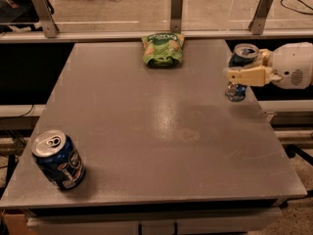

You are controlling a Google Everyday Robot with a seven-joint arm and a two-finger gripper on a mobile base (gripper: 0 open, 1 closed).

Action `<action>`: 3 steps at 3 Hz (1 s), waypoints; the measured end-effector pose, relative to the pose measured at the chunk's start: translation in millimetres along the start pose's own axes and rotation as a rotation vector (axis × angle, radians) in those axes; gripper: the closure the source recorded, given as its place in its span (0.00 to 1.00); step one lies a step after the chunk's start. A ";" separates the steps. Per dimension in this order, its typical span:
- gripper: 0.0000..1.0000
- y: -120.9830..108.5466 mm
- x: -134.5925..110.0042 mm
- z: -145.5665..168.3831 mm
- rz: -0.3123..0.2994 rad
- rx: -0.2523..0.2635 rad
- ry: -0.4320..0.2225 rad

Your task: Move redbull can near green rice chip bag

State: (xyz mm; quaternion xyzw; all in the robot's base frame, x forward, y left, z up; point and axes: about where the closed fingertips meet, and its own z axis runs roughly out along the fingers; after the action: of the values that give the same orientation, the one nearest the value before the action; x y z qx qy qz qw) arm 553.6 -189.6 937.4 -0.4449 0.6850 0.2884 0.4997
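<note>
Nearest, at the 7 o'clock corner of the grey table, a short dark blue can stands upright. It's well apart from everything else and plays no part here, so it looks best left alone.

Moving up the table, the middle stretch gives an open lane.

Out at 2 o'clock, by the right edge, is the gripper. It reaches in sideways from the white arm, its pale fingers pinching the redbull can around the middle. One finger crosses the front and the silver top shows above it. A waist-high grip should keep a tall, slim can from tipping in transit. The base has cleared the surface.

Farthest, at 12 o'clock by the back rail, lies the green chip bag, crinkled and facing us. That's the destination, and the can is not yet near it. I'd say the carry is underway, heading toward 11 o'clock from the can's spot.
</note>
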 end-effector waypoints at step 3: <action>1.00 -88.7 -37.2 52.7 -0.017 0.073 -0.127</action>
State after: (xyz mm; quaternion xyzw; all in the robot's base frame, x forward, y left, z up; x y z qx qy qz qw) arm 659.7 -172.2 959.2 -0.4131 0.6582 0.2865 0.5604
